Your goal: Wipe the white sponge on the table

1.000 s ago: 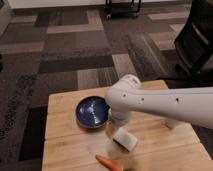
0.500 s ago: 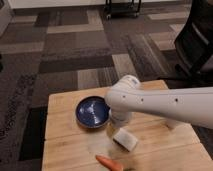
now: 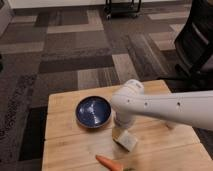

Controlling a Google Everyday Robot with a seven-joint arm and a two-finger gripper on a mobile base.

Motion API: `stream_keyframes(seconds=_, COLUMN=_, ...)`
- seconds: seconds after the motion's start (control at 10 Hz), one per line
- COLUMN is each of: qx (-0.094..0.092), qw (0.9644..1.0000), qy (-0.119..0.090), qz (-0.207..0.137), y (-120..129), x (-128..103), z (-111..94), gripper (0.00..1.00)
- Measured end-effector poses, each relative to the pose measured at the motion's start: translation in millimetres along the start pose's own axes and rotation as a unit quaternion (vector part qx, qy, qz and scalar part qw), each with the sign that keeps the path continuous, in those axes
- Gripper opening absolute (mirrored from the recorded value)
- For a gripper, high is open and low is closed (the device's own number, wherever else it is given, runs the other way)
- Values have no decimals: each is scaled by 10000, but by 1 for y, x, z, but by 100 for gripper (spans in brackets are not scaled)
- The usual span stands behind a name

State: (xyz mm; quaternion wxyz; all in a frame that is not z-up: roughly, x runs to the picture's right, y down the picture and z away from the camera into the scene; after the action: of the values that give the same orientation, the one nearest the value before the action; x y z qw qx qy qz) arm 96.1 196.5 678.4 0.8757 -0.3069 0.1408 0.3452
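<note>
- Camera view: the claw (image 3: pixel 121 132) points straight down from the white arm (image 3: pixel 165 107), spread only part of the way and pinching nothing that can be seen.
- The sponge (image 3: pixel 128 141) lies flat on the counter (image 3: pixel 70 150), directly under the claw and a touch toward the viewer. Whether the tips already touch it cannot be told.
- Judged by its look, the sponge is light, soft and squashy. It should give under a squeeze and drag on the wood rather than slide, with little risk of damage.
- The best hold is likely across its two long sides near the middle, pressed low so it stays flat for wiping.
- Left of the claw in the picture, just beside it, sits the bowl (image 3: pixel 93 111). The carrot (image 3: pixel 109 162) lies nearer the viewer, close to the sponge but apart.
- Counted: one sponge, one bowl, one carrot, one counter, one claw.
</note>
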Motion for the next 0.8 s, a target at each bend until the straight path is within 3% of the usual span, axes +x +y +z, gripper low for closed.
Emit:
stream_keyframes(seconds=0.3, qx=-54, qw=9999, qy=-23, qz=-157, y=-6, x=12, z=19, gripper=62)
stream_keyframes(seconds=0.5, qx=-58, qw=9998, qy=27, qz=-212, y=-6, x=12, z=26, gripper=45)
stream_keyframes(seconds=0.7, qx=-186, qw=9993, qy=204, qz=-246, y=0, x=14, z=42, gripper=11)
stream_keyframes(seconds=0.8, qx=-232, qw=9992, qy=248, qz=-233, y=1, x=16, z=45, gripper=3)
